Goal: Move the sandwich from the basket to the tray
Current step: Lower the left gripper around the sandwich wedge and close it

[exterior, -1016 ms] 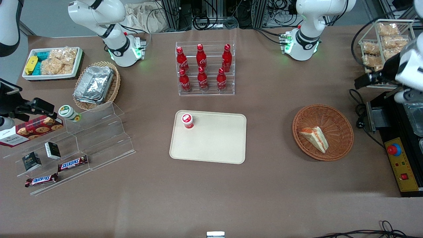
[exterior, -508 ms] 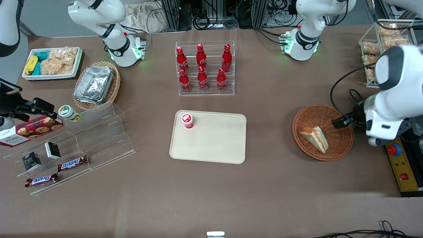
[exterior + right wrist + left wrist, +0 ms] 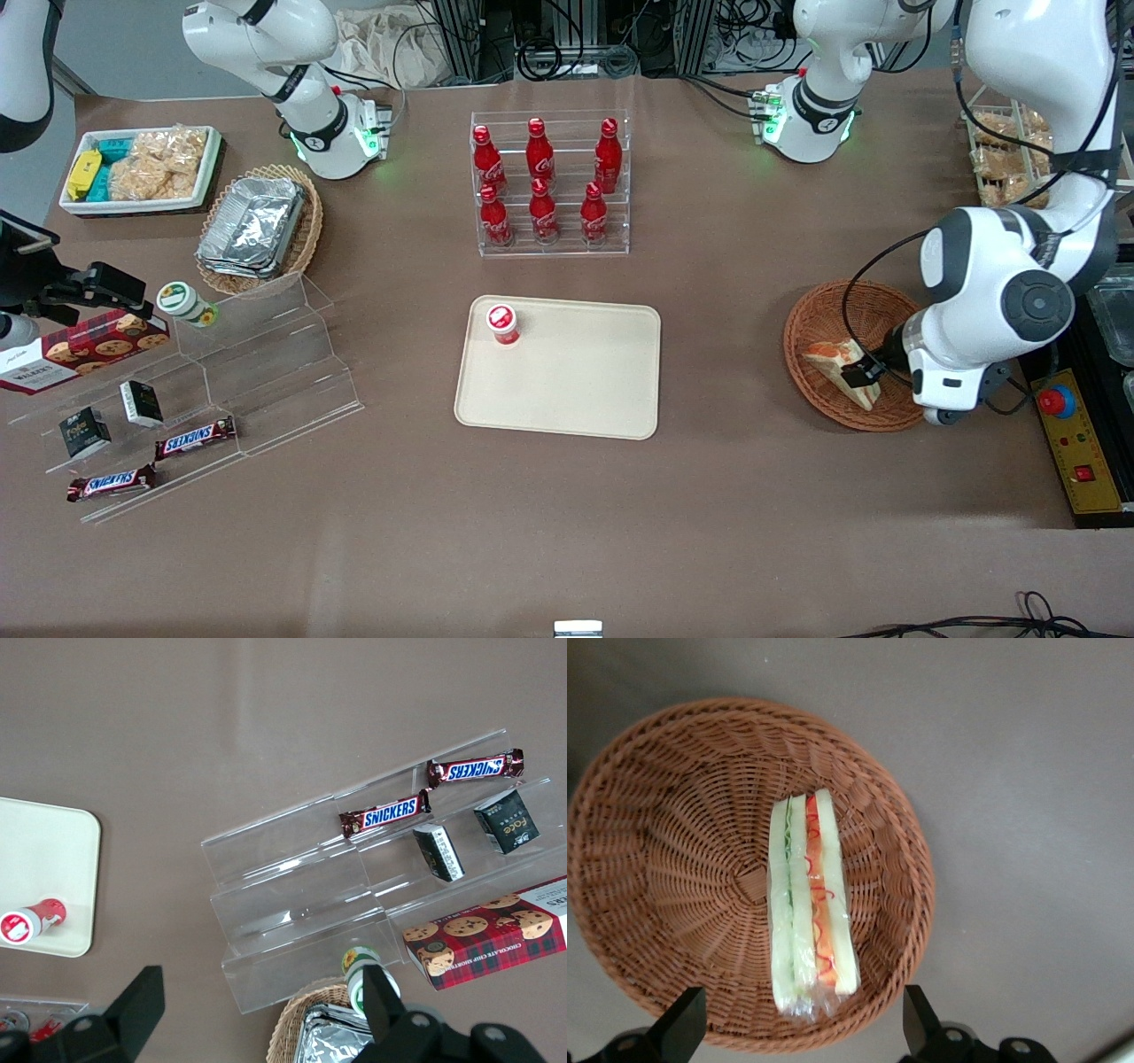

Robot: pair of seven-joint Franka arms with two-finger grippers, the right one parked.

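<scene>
The sandwich (image 3: 826, 355), a wrapped wedge with orange and green filling, lies in the round reddish-brown basket (image 3: 837, 306) toward the working arm's end of the table. My left gripper (image 3: 858, 377) hovers just above the basket, over the sandwich's end nearer the front camera. In the left wrist view the sandwich (image 3: 808, 904) lies in the basket (image 3: 664, 859), and the gripper (image 3: 802, 1028) is open, its black fingers (image 3: 687, 1028) spread wider than the sandwich and holding nothing. The beige tray (image 3: 585, 381) lies at the table's middle.
A small red-capped container (image 3: 503, 323) stands on the tray's corner. A clear rack of red bottles (image 3: 549, 186) stands farther from the front camera. A control box with a red button (image 3: 1076, 434) sits beside the basket. A wire rack of snack bags (image 3: 1001, 146) is nearby.
The left arm has swung in from the table's end and come down over the basket; its gripper now hangs above the sandwich. The sandwich and basket have not moved.
</scene>
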